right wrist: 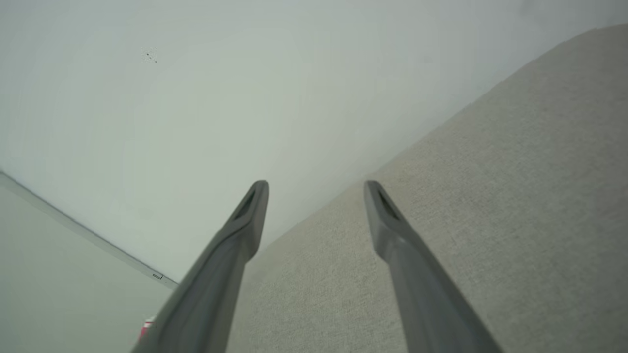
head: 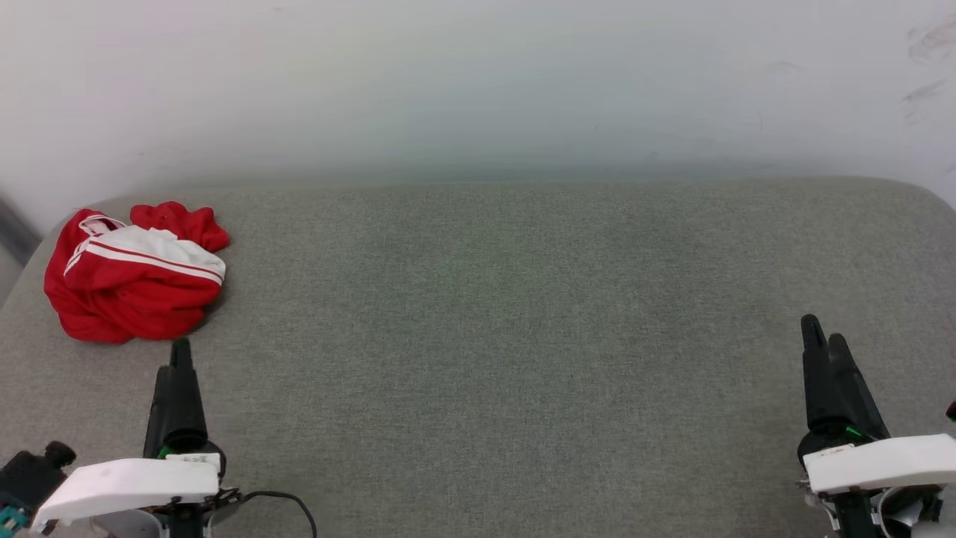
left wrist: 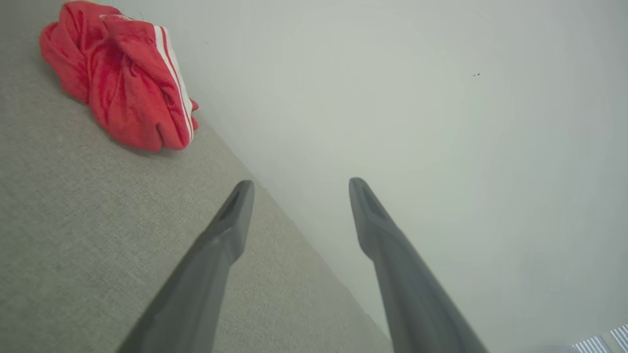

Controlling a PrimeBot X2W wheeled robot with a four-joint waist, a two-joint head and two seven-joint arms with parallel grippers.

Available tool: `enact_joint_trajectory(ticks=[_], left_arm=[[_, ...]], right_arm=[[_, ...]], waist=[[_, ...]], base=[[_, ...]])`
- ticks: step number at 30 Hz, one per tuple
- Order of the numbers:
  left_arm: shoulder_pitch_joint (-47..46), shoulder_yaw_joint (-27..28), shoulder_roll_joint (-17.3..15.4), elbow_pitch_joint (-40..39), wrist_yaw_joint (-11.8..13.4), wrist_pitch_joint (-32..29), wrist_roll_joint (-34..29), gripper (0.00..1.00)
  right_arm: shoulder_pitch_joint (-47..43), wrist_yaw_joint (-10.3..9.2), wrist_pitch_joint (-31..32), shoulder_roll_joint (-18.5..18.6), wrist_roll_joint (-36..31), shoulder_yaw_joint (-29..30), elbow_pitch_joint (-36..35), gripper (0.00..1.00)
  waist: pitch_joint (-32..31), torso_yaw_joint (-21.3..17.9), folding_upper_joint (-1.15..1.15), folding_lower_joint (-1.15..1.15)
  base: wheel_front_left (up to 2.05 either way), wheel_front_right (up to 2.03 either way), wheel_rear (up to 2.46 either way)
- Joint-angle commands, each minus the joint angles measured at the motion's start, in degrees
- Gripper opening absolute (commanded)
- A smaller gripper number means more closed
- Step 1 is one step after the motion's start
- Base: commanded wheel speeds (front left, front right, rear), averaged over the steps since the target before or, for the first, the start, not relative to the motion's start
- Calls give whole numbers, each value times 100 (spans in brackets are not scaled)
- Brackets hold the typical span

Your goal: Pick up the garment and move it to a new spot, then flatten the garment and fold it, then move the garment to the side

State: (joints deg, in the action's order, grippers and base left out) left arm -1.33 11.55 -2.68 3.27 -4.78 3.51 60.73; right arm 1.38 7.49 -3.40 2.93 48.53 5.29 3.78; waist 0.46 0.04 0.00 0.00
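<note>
Garment [head: 134,273] was found crumpled in a loose heap on the grey fabric-covered tabletop [head: 493,314]. It lay just ahead and slightly left of the left gripper [head: 179,351], not touching it, and well apart from the right gripper [head: 823,332]. Both grippers stood with fingers spread, holding nothing. Assessment: light, soft, limp cloth, unlikely to slip or be damaged, but liable to sag and drag. Recommended hold: a raised fold atop the heap, beside the white sleeve [head: 160,250].

Lying bunched in a red heap — garment [head: 134,280] (white, red-striped panel uppermost) — near the far-left corner of the grey surface [head: 485,336].
</note>
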Motion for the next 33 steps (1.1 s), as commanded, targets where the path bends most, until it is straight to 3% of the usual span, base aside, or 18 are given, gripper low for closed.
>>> enact_joint_trajectory(ticks=[1, 7, 23, 33], left_arm=[[7, -101, -15, -241, 33, 51, -304, 100], [128, -578, -17, -677, 243, 165, -1183, 100], [272, -1356, -49, -964, 419, 442, -3079, 100], [253, -2040, -396, -965, 906, 593, -3915, 100]], right_arm=[[39, 0, -62, 1, -331, -50, -203, 100], [4, 0, -178, 1, -1276, -226, -515, 100], [-163, 0, -447, -1, -3015, -361, -834, 100], [-238, 0, -600, -3, -3747, -379, -826, 100]], waist=[[3, 1, 0, 0], [13, 5, 0, 0], [45, -5, 0, 0], [83, -11, 0, 0]], base=[[0, 0, 0], [0, 0, 0], [0, 0, 0], [0, 0, 0]])
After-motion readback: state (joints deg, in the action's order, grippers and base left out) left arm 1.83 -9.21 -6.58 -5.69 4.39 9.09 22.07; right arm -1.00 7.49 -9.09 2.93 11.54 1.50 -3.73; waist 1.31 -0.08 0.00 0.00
